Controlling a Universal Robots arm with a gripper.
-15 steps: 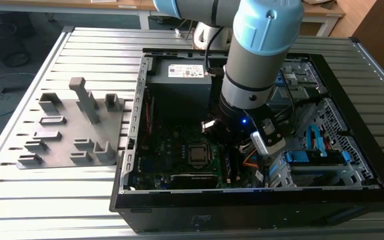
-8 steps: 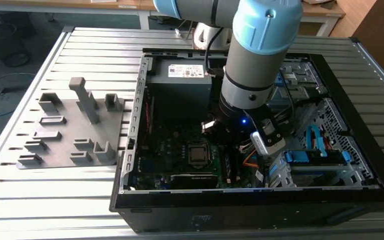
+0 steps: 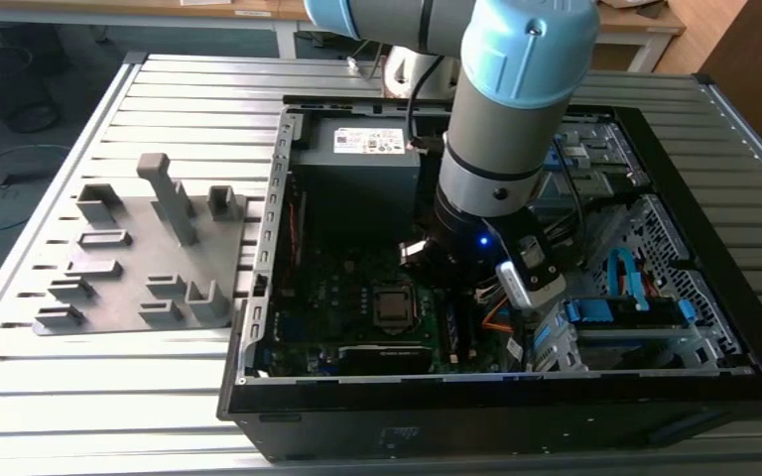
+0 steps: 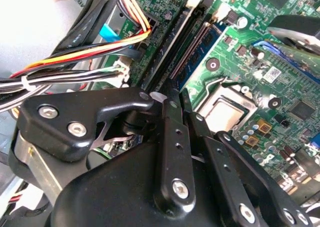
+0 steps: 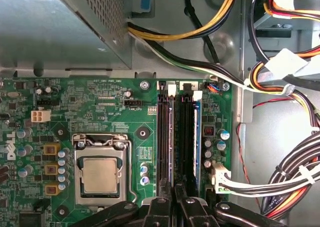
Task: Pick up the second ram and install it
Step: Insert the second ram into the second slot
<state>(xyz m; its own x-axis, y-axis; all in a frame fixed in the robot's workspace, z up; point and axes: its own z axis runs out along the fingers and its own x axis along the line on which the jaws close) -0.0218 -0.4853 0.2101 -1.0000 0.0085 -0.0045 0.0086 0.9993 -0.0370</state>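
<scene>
My gripper (image 5: pixel 175 199) is down inside the open computer case (image 3: pixel 262 297), over the memory slots of the green motherboard (image 5: pixel 100 97). Its black fingers (image 4: pixel 172 132) stand close together, shut on a thin dark stick seen edge-on, the second ram (image 5: pixel 173 137). The ram (image 4: pixel 169 47) runs away from the fingertips along a black slot, between the white end latches (image 5: pixel 170 89). Beside it lie another black slot (image 5: pixel 185 137) and a blue memory stick seated in its slot (image 5: pixel 198 137). How deep the ram sits in its slot is hidden. The pale blue arm (image 3: pixel 494 178) reaches straight down into the case.
The CPU socket (image 5: pixel 100 174) lies beside the slots. Bundled cables (image 5: pixel 285 187) crowd the other side, and the power supply (image 3: pixel 361 164) stands at the slots' far end. A grey fixture plate (image 3: pixel 130 258) rests on the slatted table at the exterior view's left.
</scene>
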